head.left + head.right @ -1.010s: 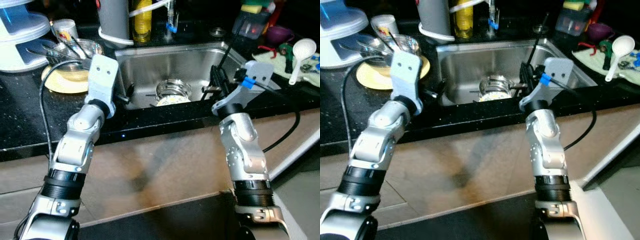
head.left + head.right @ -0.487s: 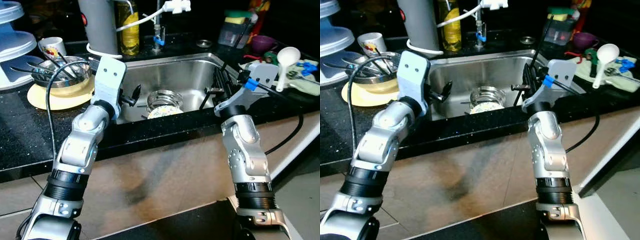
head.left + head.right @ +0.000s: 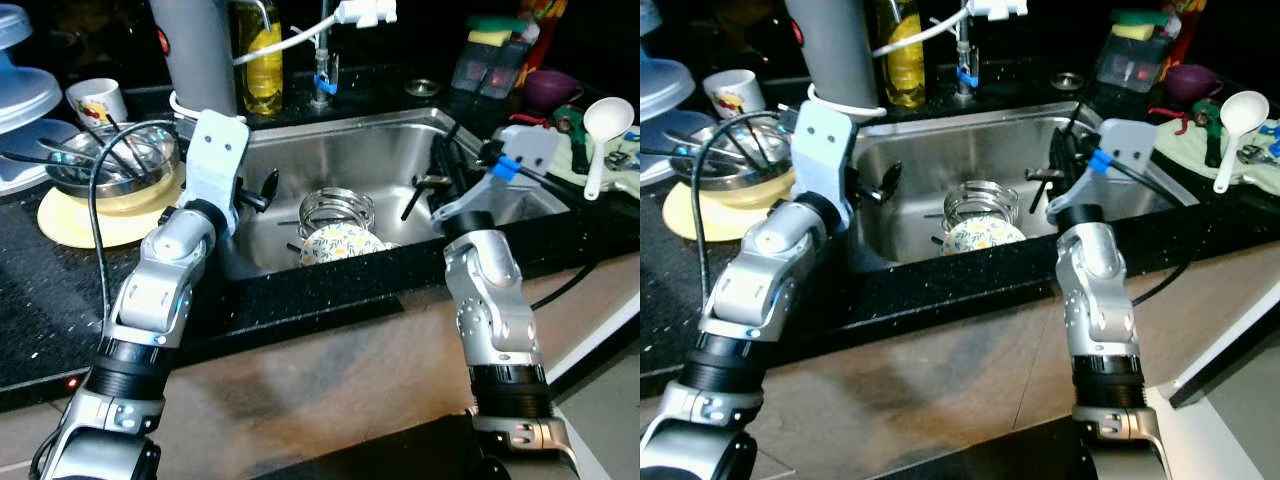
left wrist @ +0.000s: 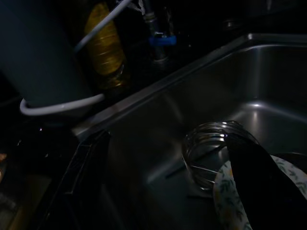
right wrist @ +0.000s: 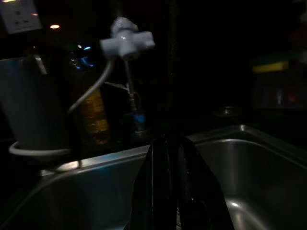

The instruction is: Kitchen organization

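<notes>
Steel wire rack and floral plate (image 3: 341,243) sitting in the sink (image 3: 390,150), the plate breakable and both probably slick.

I'd take the rack by its rim; left claw (image 3: 262,192) spread beside it, right claw (image 3: 432,185) I can't tell.

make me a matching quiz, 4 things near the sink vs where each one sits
Things:
1. steel wire rack
2. white ladle
3. yellow plate
4. oil bottle

Places:
A. behind the sink, beside the tap
B. inside the sink
C. under the steel bowl, left counter
D. on the cloth, right counter

Pairs: 1-B, 2-D, 3-C, 4-A
</notes>
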### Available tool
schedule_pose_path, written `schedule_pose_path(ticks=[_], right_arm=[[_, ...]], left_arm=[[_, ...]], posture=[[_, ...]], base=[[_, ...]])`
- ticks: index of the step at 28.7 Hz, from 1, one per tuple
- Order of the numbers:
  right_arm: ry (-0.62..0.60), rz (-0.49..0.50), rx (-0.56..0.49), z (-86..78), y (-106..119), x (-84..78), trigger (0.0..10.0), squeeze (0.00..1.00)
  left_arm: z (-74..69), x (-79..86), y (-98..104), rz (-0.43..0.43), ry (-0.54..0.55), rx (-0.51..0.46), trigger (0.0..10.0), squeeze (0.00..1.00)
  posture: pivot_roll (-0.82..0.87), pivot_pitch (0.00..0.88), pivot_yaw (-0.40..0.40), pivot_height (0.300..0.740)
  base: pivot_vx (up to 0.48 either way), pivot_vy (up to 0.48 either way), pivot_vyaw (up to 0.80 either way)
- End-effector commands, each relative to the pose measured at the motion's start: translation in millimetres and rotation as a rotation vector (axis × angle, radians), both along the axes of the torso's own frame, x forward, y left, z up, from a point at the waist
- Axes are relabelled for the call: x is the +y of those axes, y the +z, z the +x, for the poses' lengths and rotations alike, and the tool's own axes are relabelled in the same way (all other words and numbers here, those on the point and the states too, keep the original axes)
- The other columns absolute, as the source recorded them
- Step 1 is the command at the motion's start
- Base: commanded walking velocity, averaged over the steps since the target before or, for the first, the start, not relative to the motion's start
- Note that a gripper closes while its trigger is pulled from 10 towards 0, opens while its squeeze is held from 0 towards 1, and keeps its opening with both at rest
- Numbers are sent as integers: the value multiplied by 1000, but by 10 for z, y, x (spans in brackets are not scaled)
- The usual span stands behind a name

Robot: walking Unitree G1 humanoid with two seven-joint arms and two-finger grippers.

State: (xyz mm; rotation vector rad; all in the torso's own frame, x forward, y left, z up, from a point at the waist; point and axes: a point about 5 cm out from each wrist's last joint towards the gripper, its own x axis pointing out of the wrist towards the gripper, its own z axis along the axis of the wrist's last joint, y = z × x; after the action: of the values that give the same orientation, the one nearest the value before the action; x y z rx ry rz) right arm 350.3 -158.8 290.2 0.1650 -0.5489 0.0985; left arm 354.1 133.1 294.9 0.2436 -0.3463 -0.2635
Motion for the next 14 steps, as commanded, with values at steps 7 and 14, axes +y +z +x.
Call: schedule_pose_path(ticks=[7, 14], right_arm=[[-16, 5, -5, -15, 11, -59, 10000, 0], [-20, 5, -8, -12, 18, -66, 10000, 0]], left_arm=[[0, -39, -32, 7, -26, 21, 10000, 0], [-21, -94, -67, 41, -52, 34, 10000, 0]], posture=[[-78, 170, 4, 740], [-77, 169, 4, 740]], base=[[236, 0, 0], [0, 0, 0]])
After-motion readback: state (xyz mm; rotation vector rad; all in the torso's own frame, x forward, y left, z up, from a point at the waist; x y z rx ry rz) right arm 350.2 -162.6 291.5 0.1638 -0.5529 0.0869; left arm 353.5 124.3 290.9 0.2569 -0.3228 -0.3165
